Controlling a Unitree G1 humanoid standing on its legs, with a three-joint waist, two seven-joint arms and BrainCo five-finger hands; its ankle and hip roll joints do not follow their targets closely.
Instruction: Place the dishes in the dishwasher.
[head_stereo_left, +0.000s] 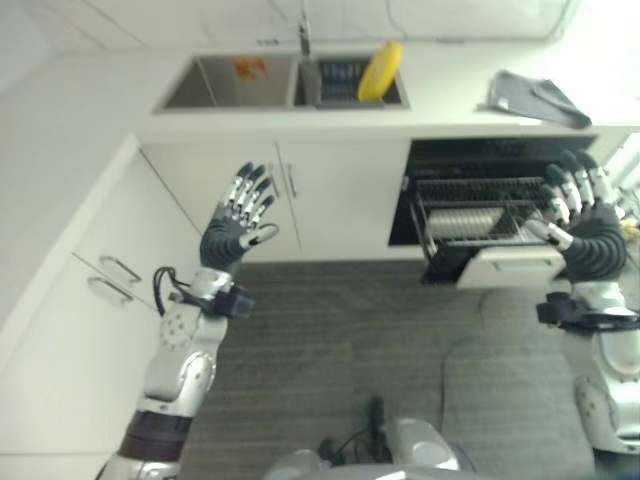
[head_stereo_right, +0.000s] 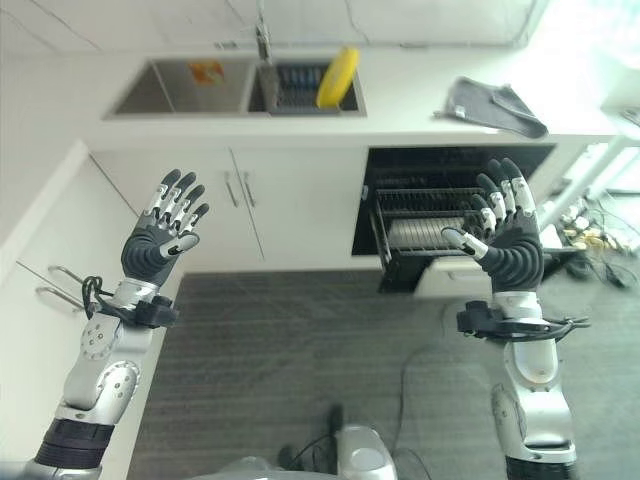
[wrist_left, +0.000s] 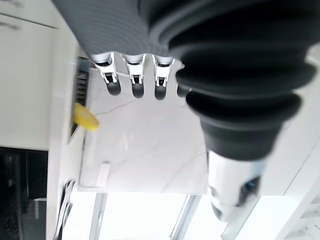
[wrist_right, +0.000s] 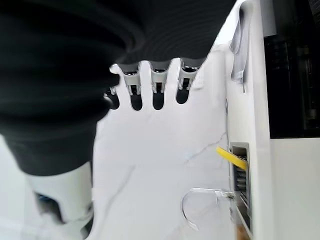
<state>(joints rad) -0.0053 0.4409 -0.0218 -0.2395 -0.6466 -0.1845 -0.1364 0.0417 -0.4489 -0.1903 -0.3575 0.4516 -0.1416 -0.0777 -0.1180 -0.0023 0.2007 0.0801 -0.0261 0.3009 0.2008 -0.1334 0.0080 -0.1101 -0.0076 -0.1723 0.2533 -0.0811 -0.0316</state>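
Dishes: a yellow plate (head_stereo_left: 381, 71) stands in the sink rack (head_stereo_left: 335, 82), well beyond both hands. Left hand (head_stereo_left: 238, 228) and right hand (head_stereo_left: 585, 225) hover raised, fingers spread, holding nothing. Dishwasher (head_stereo_left: 480, 215) rack, near the right hand, gapes open. Reaching for the plate likely comes next. Rack contents are hard to make out.

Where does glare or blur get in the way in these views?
Left eye view: window glare whitens the counter's far right, by the grey cloth. Left wrist view: the yellow plate is soft, the left hand blurred up close. Right wrist view: the right hand is blurred, the wall behind pale.
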